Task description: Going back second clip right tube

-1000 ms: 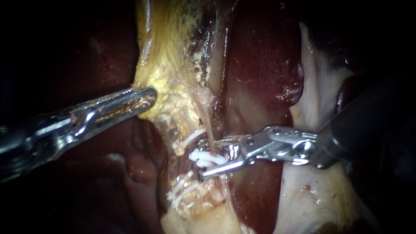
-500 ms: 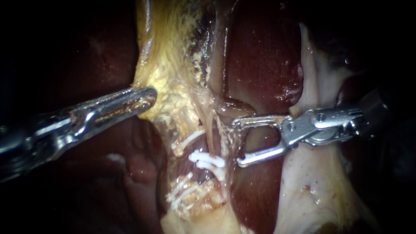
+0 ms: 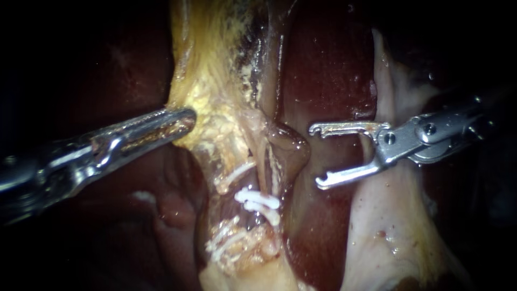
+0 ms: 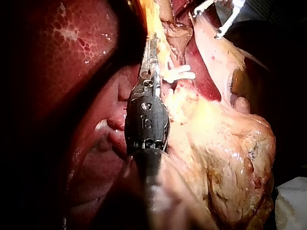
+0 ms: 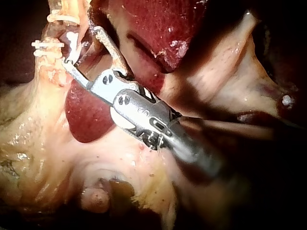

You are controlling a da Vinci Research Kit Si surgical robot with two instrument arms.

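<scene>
Right instrument gapes, clear of the clip; left instrument seemingly grips tissue.

Both tools are bright silver metal. The left tool has a red-brown smear along its toothed seam, and the right tool has a rusty streak on its upper jaw. The yellow tissue at the left tool's tip is mottled with cream crumbs and darker patches. The clips just off the right tool's lower jaw are white. The liver beside the left tool is dark red with a fine pale net pattern. The membrane under the right tool is pale pinkish cream.
</scene>
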